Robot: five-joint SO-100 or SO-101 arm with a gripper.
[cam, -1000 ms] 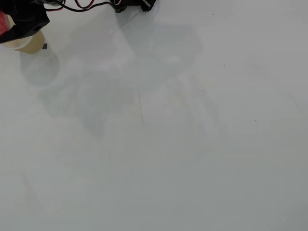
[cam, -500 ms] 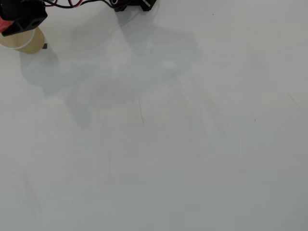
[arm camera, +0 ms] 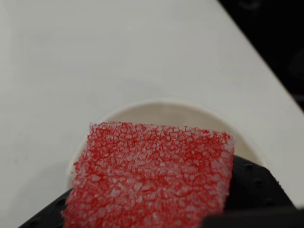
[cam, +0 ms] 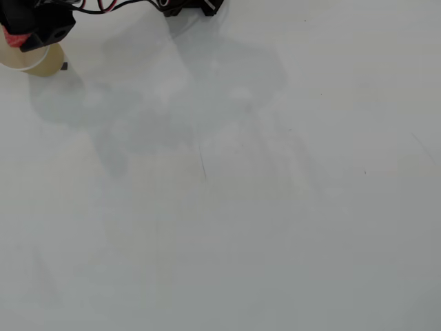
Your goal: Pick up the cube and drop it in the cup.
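In the wrist view the red speckled cube [arm camera: 152, 175] fills the lower middle, held between the black jaws of my gripper [arm camera: 152, 209], which is shut on it. Directly beyond and below it is the cup's white mouth and rim [arm camera: 166, 108]. In the overhead view the tan cup [cam: 38, 63] stands at the far top-left corner, and the gripper [cam: 31, 33] hangs over it. A sliver of the red cube [cam: 15, 36] shows at the gripper's left side, above the cup's opening.
The arm's black base and red-and-black cables [cam: 186, 7] sit at the top edge of the overhead view. A tiny dark speck [cam: 63, 66] lies right of the cup. The table's edge [arm camera: 266, 71] runs diagonally at the wrist view's right, with dark space beyond it.
The gripper with the cube has shifted slightly right, further over the cup's mouth. The arm's shadow on the table has drifted with it.
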